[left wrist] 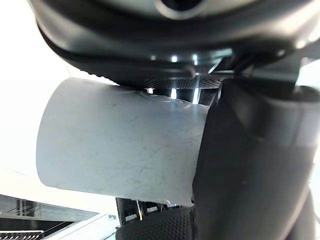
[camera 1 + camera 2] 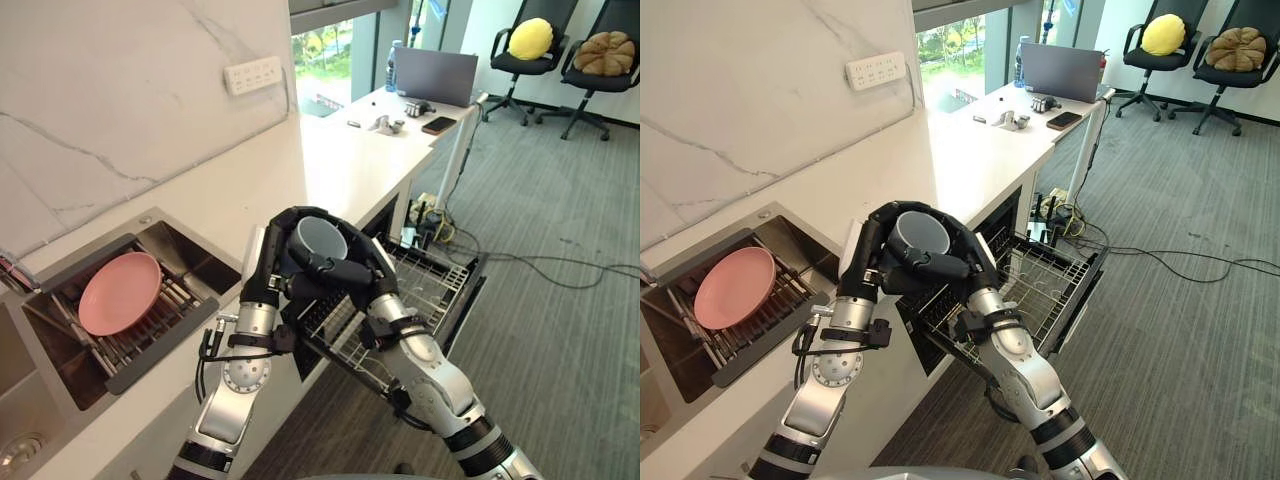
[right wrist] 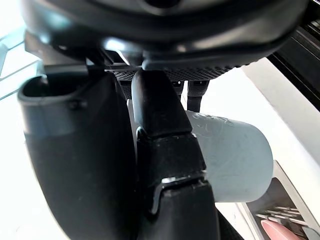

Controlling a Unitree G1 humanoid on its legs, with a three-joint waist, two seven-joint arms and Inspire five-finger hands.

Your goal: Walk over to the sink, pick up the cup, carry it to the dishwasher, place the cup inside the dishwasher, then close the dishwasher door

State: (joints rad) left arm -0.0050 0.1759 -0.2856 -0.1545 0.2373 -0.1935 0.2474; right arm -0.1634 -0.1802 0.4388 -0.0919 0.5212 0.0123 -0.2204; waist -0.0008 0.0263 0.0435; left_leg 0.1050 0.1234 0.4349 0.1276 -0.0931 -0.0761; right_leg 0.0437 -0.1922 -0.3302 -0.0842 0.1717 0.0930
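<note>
A grey-blue cup (image 2: pixel 320 238) is held in the air over the counter's front edge, its mouth tilted up. My left hand (image 2: pixel 262 268) curls round it from the sink side. My right hand (image 2: pixel 352 276) wraps its fingers across the front of the cup. In the left wrist view the pale cup (image 1: pixel 120 150) lies against the left hand (image 1: pixel 250 160). The right wrist view has the cup (image 3: pixel 235 160) past the right hand (image 3: pixel 100 165). Below and to the right, the dishwasher (image 2: pixel 455 300) stands open with its wire rack (image 2: pixel 425 280) pulled out.
A pink plate (image 2: pixel 120 292) rests in the drying rack of the sink (image 2: pixel 60 355) at the left. Along the white counter (image 2: pixel 350 165) lie a laptop (image 2: pixel 434 75) and small items. Office chairs (image 2: pixel 528 45) stand far back; cables (image 2: pixel 540 265) cross the carpet.
</note>
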